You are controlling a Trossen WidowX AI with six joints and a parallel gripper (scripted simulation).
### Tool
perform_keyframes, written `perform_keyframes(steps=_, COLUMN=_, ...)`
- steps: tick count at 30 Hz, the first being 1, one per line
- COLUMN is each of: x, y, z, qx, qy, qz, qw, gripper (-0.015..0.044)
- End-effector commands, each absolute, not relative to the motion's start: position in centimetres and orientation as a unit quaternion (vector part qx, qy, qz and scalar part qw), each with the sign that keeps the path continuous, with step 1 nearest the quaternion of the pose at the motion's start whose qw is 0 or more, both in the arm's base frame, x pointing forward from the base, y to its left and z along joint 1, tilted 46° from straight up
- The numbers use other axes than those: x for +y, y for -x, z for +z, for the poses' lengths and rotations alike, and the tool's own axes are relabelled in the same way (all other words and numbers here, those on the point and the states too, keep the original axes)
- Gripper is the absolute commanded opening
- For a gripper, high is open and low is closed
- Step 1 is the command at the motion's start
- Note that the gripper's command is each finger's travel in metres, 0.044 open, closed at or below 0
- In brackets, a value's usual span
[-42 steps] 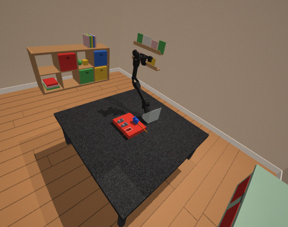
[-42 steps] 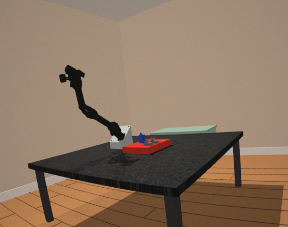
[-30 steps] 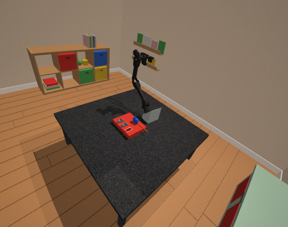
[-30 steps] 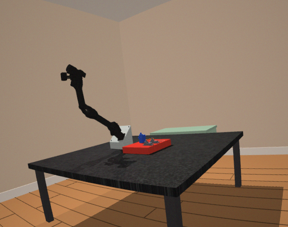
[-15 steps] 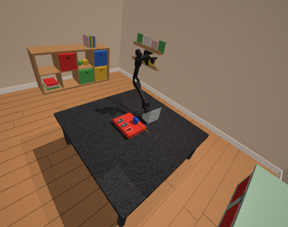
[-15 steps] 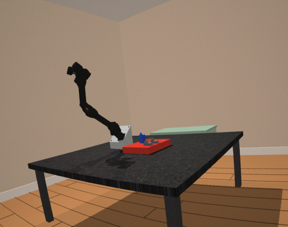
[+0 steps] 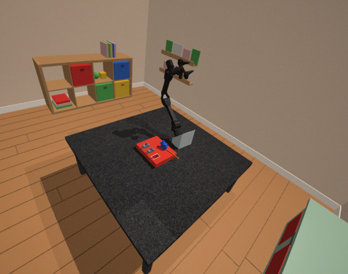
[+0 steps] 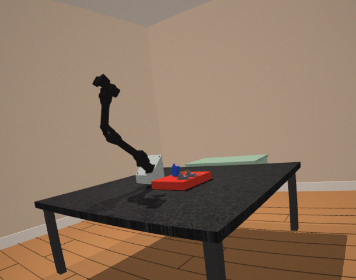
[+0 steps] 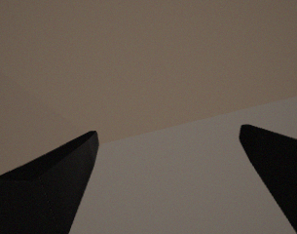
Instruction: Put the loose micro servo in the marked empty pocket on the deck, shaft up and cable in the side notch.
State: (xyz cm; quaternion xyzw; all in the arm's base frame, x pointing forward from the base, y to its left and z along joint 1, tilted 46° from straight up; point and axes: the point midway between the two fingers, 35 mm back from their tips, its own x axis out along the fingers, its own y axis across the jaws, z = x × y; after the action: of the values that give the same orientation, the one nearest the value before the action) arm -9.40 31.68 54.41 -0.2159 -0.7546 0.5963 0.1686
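Observation:
The loose blue micro servo [image 7: 164, 145] [image 8: 175, 170] rests on top of the red deck [image 7: 166, 158] [image 8: 169, 185], near the side by the grey panel. Its orange cable [image 7: 173, 153] runs across the deck and past its edge. How the servo is turned is too small to tell surely. The marked pocket [image 7: 155, 156] has a white outline and is empty. Two grey servos [image 7: 145, 145] [image 7: 150, 150] sit in a row with it. My gripper [image 7: 190, 67] [image 9: 167, 134] is open and empty, high above the table and far from the servo. The wrist view shows only walls or ceiling between the fingers.
A light grey slanted panel [image 7: 183, 139] [image 8: 159, 170] stands beside the arm's base and the deck. All stand on the black table [image 7: 174, 188] [image 8: 232, 192]. Wall shelves [image 7: 175, 57] with books are behind the arm in the top view.

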Motion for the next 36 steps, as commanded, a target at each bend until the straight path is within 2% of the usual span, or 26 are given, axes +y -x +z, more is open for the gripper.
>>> perform_keyframes(steps=1, x=33.9, y=8.0, z=52.8, qx=-0.723, qy=0.244, qz=0.619, qw=0.189, gripper=0.044)
perform_keyframes(steps=8, x=34.9, y=7.1, z=51.7, qx=-0.704, qy=0.262, qz=0.629, qw=0.201, gripper=0.044)
perform_keyframes(steps=20, x=38.8, y=2.9, z=46.8, qx=-0.594, qy=0.328, qz=0.688, qw=0.255, gripper=0.044)
perform_keyframes(steps=36, x=42.4, y=-5.0, z=36.8, qx=-0.373, qy=0.431, qz=0.75, qw=0.337, gripper=0.044)
